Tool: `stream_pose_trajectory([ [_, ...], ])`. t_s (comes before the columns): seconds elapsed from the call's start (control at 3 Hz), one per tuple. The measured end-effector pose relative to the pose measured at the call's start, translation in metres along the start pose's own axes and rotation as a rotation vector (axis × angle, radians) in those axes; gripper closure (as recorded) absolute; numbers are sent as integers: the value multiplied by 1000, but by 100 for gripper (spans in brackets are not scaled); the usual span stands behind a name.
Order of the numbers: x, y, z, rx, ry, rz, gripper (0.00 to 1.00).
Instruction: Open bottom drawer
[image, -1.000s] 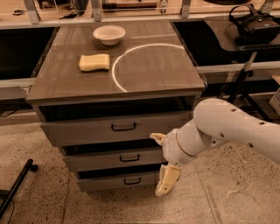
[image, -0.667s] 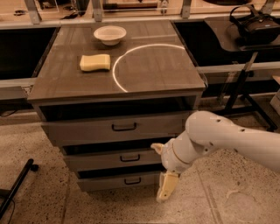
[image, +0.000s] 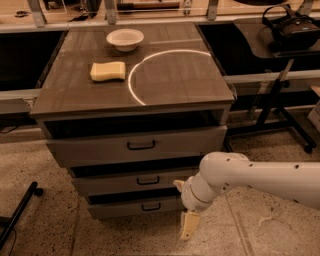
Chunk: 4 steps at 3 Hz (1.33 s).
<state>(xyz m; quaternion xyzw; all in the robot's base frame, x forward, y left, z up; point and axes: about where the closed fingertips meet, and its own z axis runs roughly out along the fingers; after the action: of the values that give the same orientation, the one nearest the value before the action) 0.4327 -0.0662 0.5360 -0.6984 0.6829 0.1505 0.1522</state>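
The cabinet has three grey-brown drawers. The bottom drawer (image: 125, 208) is the lowest and narrowest front, with a small black bar handle (image: 151, 206) at its centre. It stands out only slightly, like the two above it. My gripper (image: 182, 209) sits on a white arm coming in from the right, low at the right end of the bottom drawer front. Its two cream fingers are spread apart, one finger (image: 189, 226) pointing down to the floor and the other up by the middle drawer's right end. It holds nothing and is right of the handle.
The middle drawer (image: 120, 183) and top drawer (image: 100, 149) sit above. On the cabinet top lie a yellow sponge (image: 107, 71) and a white bowl (image: 125, 38). A black stand (image: 280, 95) is at the right, and a black bar (image: 17, 215) lies on the floor at the left.
The arm has dropped lower, bringing the gripper down beside the bottom drawer's right end. The drawers have not moved.
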Motion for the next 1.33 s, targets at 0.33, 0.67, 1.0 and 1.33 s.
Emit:
stream_pose_trajectory([
  [0.33, 22, -3, 34, 11, 1, 25, 0],
  [0.67, 34, -7, 68, -6, -66, 70, 0],
  [1.0, 40, 7, 94, -57, -80, 88, 0],
  [1.33, 40, 7, 94, -57, -78, 87, 0],
])
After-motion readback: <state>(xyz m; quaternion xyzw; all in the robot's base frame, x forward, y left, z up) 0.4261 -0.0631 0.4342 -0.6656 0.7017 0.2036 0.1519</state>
